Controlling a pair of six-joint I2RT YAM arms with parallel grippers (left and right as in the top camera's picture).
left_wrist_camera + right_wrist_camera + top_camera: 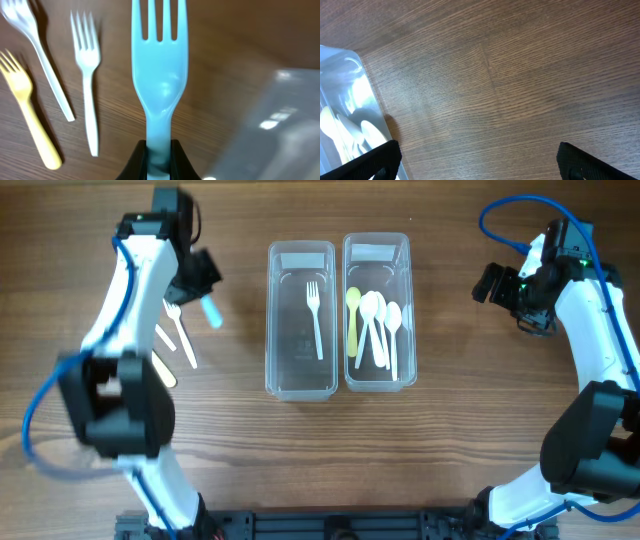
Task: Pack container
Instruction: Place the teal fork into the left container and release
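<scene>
A: Left pincer [159, 159] state?
B: Clenched on the blue fork [159, 75] by its neck, tines pointing away, held above the tabletop [225, 45]. Right pincer [477, 147] spread wide, holding nothing.
A: Handling?
B: Judged light, thin, slick plastic, slightly springy. The neck grip suits it. Clear container [300, 380] just beside the left pincer, loose forks [86, 60] on its other side.
</scene>
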